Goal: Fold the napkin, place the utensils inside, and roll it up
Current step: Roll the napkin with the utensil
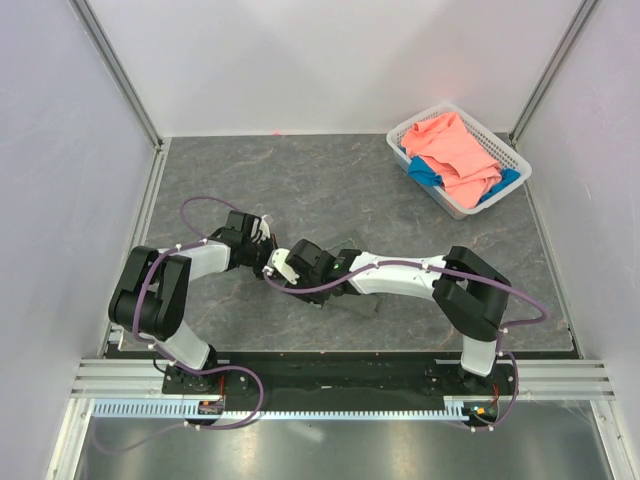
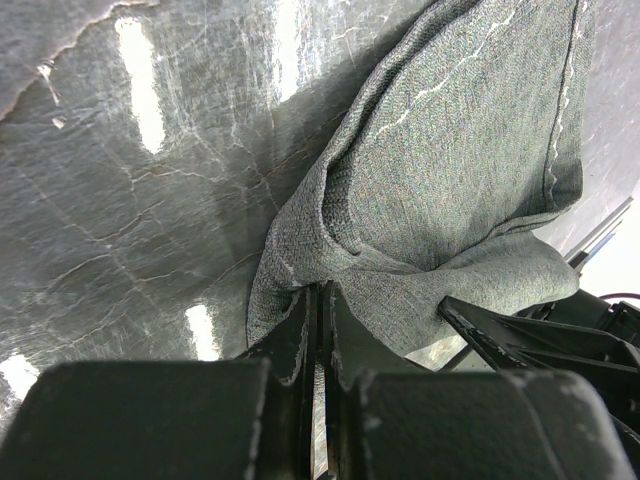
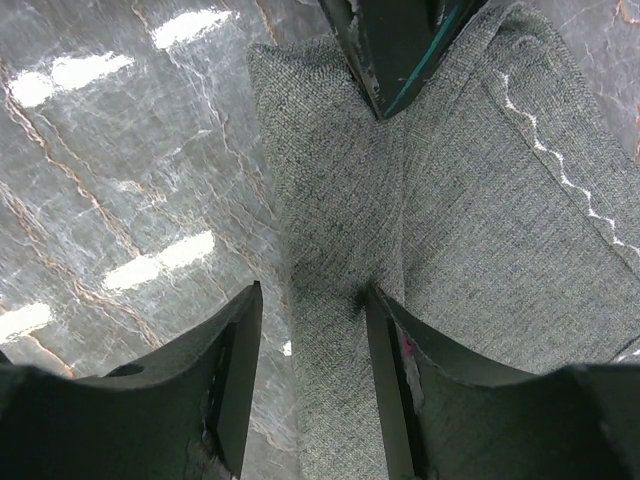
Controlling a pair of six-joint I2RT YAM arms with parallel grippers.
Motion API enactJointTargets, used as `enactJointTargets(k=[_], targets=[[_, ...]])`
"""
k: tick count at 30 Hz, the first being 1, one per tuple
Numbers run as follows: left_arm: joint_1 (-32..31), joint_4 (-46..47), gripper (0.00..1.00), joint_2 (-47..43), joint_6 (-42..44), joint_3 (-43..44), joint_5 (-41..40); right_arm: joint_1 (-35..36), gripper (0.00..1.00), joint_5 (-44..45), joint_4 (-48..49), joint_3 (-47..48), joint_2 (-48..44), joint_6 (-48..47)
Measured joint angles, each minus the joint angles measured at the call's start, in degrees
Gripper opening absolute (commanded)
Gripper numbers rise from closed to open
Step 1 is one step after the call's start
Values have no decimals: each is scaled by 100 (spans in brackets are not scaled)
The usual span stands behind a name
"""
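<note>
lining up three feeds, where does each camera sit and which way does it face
Top external: above and behind the bases, looking down at the table; left arm and right arm show whole, basket far right.
Left wrist: on the left arm's wrist, looking down past the left gripper, shut on the edge of the napkin.
Right wrist: on the right arm's wrist, looking down between the open fingers of the right gripper, which straddle a napkin fold.
Shared: both wrist views show the napkin and the other gripper's tip.

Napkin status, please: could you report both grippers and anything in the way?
Left gripper shut on napkin edge. Right gripper open, straddling a raised fold. Napkin bunched, not rolled; utensils not in view. Nothing seen in the way.
</note>
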Motion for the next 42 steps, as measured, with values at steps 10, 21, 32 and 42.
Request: enactJointTargets(k=[10, 21, 32, 42], targets=[[-2, 4, 2, -42, 2, 0, -4, -131, 48, -22, 256, -98, 184, -44], [-2, 4, 39, -474, 13, -24, -221, -424, 36, -503, 374, -149, 184, -79], [0, 249, 56, -1792, 13, -509, -859, -1178, 31, -2356, 59, 136, 387, -103], [-2, 632, 56, -2103, 13, -1115, -599, -1644, 31, -4256, -643, 745, 1054, -94]])
